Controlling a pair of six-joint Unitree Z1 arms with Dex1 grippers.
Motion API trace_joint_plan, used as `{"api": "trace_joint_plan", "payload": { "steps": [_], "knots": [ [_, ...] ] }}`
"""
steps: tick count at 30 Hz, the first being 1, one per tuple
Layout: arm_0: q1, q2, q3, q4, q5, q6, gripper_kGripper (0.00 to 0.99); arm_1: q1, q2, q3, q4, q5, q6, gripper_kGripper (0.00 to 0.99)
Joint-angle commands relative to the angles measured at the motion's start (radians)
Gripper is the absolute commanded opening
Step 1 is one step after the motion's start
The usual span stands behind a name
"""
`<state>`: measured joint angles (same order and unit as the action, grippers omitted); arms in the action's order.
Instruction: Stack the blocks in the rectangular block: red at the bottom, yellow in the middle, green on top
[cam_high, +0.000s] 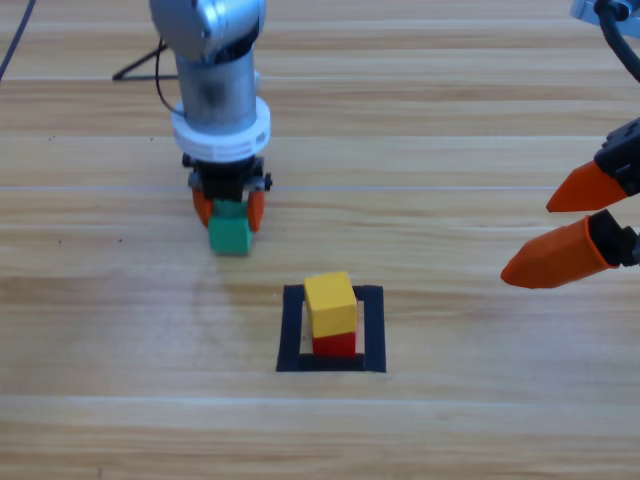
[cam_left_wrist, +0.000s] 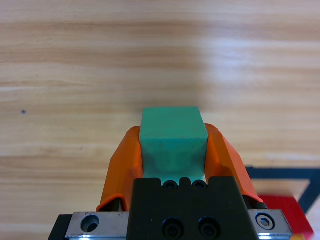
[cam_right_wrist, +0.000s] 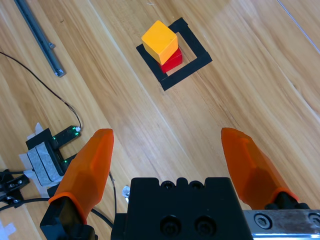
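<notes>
Green cube (cam_left_wrist: 173, 131) sits clamped between the left gripper (cam_high: 229, 208) jaws. The high and right wrist views show the right gripper (cam_right_wrist: 170, 150) jaws spread over bare worktop (cam_right_wrist: 240, 75).

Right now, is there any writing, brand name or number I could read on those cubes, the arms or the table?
None can be read.
Green cube, in the left hand: plain faces.
Yellow cube on the red cube, inside the tape square: plain.
Right hand, open and waiting at the right: no marking.
Small box with green lights beside the cables: no readable label.
</notes>
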<state>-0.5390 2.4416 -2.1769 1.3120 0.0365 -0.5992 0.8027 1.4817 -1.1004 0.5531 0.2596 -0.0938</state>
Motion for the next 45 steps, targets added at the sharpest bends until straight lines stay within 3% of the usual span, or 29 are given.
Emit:
{"api": "trace_joint_plan", "payload": {
  "steps": [1,8,17,33,45],
  "knots": [
    [-0.056,-0.012,-0.121,0.101,-0.043,0.072,0.038,0.023,0.06,0.019,-0.024,-0.02,-0.007,0.948],
    [-0.082,-0.173,-0.027,0.101,-0.07,0.049,0.035,0.023,0.065,0.019,-0.024,-0.026,-0.007,0.948],
    [-0.104,-0.253,0.003,0.104,-0.063,-0.042,0.037,0.023,0.065,0.019,-0.022,-0.026,-0.007,0.948],
    [-0.219,-0.273,0.046,0.105,-0.035,-0.269,0.037,0.023,0.069,0.019,-0.021,-0.028,-0.009,0.948],
    [-0.286,-0.274,0.057,0.107,-0.003,-0.284,0.038,0.023,0.071,0.019,-0.019,-0.028,-0.012,0.948]
  ]
}}
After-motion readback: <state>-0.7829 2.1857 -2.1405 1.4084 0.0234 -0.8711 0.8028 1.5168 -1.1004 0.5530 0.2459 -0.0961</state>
